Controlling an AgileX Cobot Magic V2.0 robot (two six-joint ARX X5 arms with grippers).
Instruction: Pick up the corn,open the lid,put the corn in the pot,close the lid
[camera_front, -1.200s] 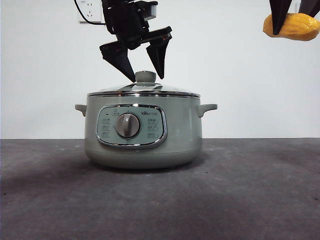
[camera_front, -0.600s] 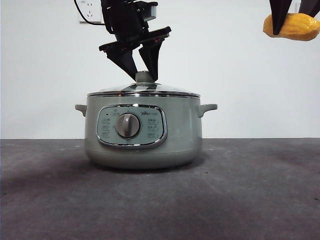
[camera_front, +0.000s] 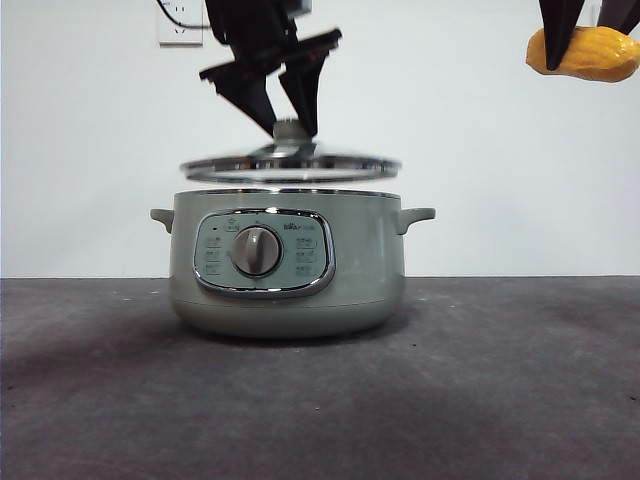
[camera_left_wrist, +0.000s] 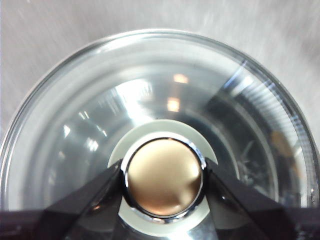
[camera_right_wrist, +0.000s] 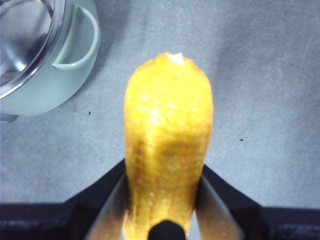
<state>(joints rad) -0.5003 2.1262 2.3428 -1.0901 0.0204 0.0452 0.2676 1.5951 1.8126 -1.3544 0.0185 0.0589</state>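
Observation:
The sage-green pot (camera_front: 290, 270) stands mid-table with its dial facing me. My left gripper (camera_front: 288, 118) is shut on the knob (camera_front: 291, 130) of the glass lid (camera_front: 290, 166) and holds the lid level, a little above the pot's rim. In the left wrist view the jaws clamp both sides of the knob (camera_left_wrist: 163, 177) over the lid's glass (camera_left_wrist: 150, 105). My right gripper (camera_front: 585, 35) is shut on the yellow-orange corn (camera_front: 590, 53), held high at the far right, well clear of the pot. The right wrist view shows the corn (camera_right_wrist: 167, 150) between the jaws, with the pot's handle (camera_right_wrist: 75, 42) off to one side.
A dark grey tabletop (camera_front: 480, 380) stretches in front of and beside the pot. A white wall with a power socket (camera_front: 180, 25) is behind.
The left gripper closed on the lid's knob and lifted the lid off the pot's rim. The right gripper with the corn has stayed still.

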